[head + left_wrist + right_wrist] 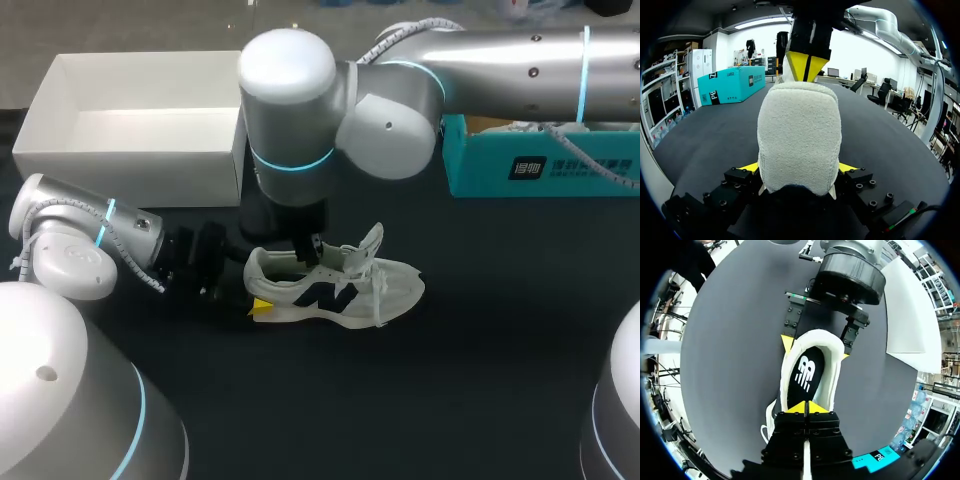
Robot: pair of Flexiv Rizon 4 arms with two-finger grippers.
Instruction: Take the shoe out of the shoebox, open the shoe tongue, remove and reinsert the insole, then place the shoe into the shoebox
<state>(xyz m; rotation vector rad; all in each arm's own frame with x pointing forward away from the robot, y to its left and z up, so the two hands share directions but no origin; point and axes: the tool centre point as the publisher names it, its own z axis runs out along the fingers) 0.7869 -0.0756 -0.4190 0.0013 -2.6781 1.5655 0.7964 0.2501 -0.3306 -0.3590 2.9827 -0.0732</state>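
Note:
A white sneaker [345, 290] with a dark side logo lies on the black table, toe pointing right, its tongue [368, 243] lifted. My left gripper [255, 288] is shut on the sneaker's heel; the left wrist view shows the fuzzy heel [800, 135] filling the gap, a yellow tip against each side. My right gripper [312, 250] comes down from above into the sneaker's opening with its fingers shut. In the right wrist view the right gripper's joined yellow tips [805, 408] rest over the black insole [805, 372], with nothing visibly held. The left gripper [815, 347] clamps the heel ahead of them.
The open white shoebox [140, 165] stands empty at the back left, just behind my left arm. A teal box [540, 170] sits at the back right under my right arm. Bare black table lies in front of the sneaker.

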